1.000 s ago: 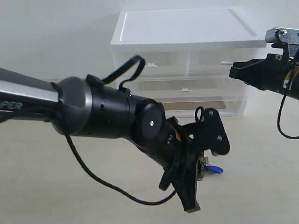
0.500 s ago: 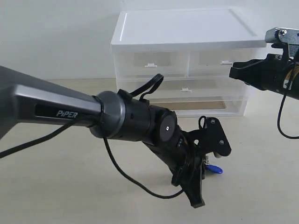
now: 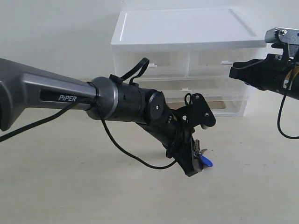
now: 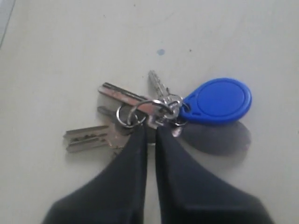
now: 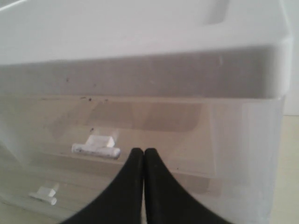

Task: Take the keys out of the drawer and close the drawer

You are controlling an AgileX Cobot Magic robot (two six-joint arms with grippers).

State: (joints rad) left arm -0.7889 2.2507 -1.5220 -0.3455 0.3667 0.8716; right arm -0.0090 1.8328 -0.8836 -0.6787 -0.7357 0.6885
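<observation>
The keys (image 4: pixel 133 116) are a bunch of grey metal keys on a ring with a bright blue tag (image 4: pixel 217 100). My left gripper (image 4: pixel 152 131) is shut on the bunch at the ring. In the exterior view the keys (image 3: pixel 203 161) hang at the left gripper (image 3: pixel 195 158), low over the table in front of the white unit. The drawer (image 3: pixel 229 107), the lowest full-width one, does not appear pulled out, and my left arm hides its middle. My right gripper (image 5: pixel 143 153) is shut and empty. It hovers at the unit's upper right corner (image 3: pixel 233 71).
The white drawer unit (image 3: pixel 187 28) stands at the back, with two half-width upper drawers and a full-width middle drawer with a tab (image 3: pixel 186 89). An upper drawer's white tab (image 5: pixel 96 147) lies just beyond my right fingertips. The left arm's cable (image 3: pixel 135 161) loops down towards the table.
My left gripper has moved down and towards the unit with the keys in it, so the blue tag now sits nearer the unit. The right arm has not moved.
</observation>
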